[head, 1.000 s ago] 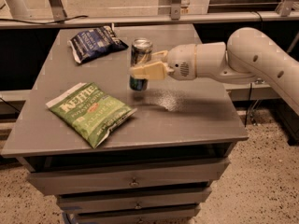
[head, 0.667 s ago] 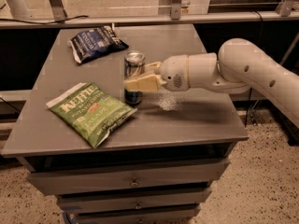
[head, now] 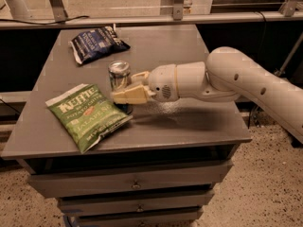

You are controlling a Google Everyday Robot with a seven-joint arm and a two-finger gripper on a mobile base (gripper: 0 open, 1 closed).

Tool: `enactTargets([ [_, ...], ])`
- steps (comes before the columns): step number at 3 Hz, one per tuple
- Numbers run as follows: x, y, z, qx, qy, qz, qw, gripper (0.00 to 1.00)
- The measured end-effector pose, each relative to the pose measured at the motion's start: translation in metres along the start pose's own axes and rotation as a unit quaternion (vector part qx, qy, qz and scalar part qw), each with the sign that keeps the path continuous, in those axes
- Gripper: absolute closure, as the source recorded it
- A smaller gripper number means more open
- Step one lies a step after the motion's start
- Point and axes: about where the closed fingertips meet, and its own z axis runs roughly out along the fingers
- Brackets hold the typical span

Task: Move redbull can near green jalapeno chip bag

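Note:
The redbull can [head: 119,77] stands upright with its shiny silver top showing, right beside the upper right edge of the green jalapeno chip bag [head: 88,115], which lies flat at the front left of the table. My gripper [head: 128,90] reaches in from the right on the white arm and is shut on the redbull can, its cream fingers [head: 131,95] clasping the can's body. The can's lower end shows below the fingers, but I cannot tell if it rests on the table.
A dark blue chip bag [head: 96,43] lies at the back left of the grey table [head: 189,122]. Drawers sit below the table front. A metal rail runs behind the table. The white arm [head: 246,82] spans the table's right side.
My gripper has carried the redbull can leftward and toward the front, from the table's middle to right beside the green bag. The green bag has been pushed and turned slightly; the blue bag has not moved.

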Motion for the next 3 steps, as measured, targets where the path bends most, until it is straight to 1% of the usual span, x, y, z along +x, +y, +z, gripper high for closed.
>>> enactTargets([
  [1, 0.0026, 0.0171, 0.0149, -0.023, 0.001, 0.0, 0.9997, 0.83],
  [3, 0.0022, 0.0183, 0.0156, -0.025, 0.001, 0.0, 0.9997, 0.36],
])
